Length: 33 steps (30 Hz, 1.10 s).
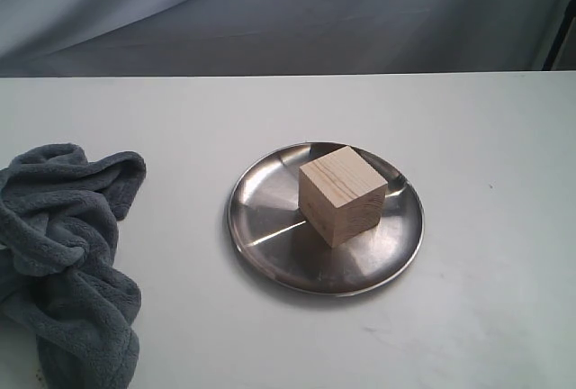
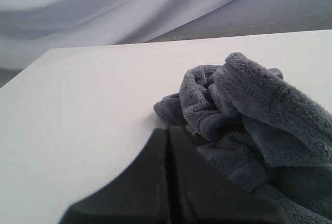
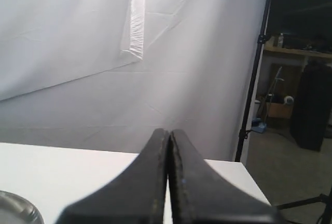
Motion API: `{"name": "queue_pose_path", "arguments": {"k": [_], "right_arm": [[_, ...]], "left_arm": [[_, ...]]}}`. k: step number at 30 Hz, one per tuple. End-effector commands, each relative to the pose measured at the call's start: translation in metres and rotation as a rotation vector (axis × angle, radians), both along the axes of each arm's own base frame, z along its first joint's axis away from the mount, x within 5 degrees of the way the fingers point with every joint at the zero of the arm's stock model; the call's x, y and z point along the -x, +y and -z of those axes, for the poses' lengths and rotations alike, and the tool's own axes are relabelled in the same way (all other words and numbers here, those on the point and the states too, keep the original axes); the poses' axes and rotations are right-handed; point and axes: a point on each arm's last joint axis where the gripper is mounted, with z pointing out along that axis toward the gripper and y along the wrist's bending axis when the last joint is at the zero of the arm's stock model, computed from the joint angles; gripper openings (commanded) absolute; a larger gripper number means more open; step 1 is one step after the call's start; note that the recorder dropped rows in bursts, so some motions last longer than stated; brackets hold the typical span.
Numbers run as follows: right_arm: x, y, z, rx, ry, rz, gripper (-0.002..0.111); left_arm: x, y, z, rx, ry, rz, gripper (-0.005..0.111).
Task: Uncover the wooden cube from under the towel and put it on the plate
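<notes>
L claw (image 2: 167,130): jaws pressed together, nothing btwn them. Tips are well above the bench (image 2: 78,110), & look close to the near fold of the towel (image 2: 249,115); can't tell if they brush the pile. R claw (image 3: 168,131): also closed & empty, pointing past the bench's far edge at the white backdrop (image 3: 104,53). A sliver of the plate (image 3: 14,209) shows in one corner of that view. Neither claw appears in the exterior view.

Outward: the towel is bunched in a heap at the left side of the exterior view, well apart from the plate. The wooden cube (image 1: 342,193) is fully uncovered and sits flat on the plate, approx centre, a bit toward the back rim, one corner toward the camera, no overhang.

Step in hand, as I judge it: uncover & place both look done, so the task is at its end. The next move is prob just parking the arms, no grasp needed.

Room: the plate is mid-bench w/ bare surface all round, most of it to the right & behind. The towel runs off frame at left & bottom, so its distance to the bench edge can't be told. L claw has less room; staying high would avoid snagging the pile. R claw has open air ahead, w/ a light stand (image 3: 257,68) well apart.
</notes>
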Motion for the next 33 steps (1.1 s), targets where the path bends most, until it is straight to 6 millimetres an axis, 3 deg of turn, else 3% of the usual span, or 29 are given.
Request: {"name": "queue_pose_path", "arguments": {"k": [1, 13, 20, 25, 33], "right_arm": [[0.0, 0.003, 0.01, 0.075, 0.031, -0.019, 0.0], [0.001, 0.0, 0.017, 0.069, 0.101, 0.004, 0.0], [0.025, -0.003, 0.018, 0.01, 0.04, 0.066, 0.0], [0.025, -0.006, 0.031, -0.039, 0.181, 0.099, 0.0], [0.025, -0.006, 0.031, -0.036, 0.179, 0.098, 0.0]], "left_arm": [[0.0, 0.0, 0.0, 0.005, -0.012, -0.001, 0.0], [0.0, 0.0, 0.0, 0.005, -0.012, -0.001, 0.0], [0.0, 0.0, 0.0, 0.005, -0.012, -0.001, 0.0], [0.0, 0.0, -0.001, 0.003, -0.024, 0.0, 0.0], [0.0, 0.0, -0.001, 0.003, -0.024, 0.0, 0.0]]}}
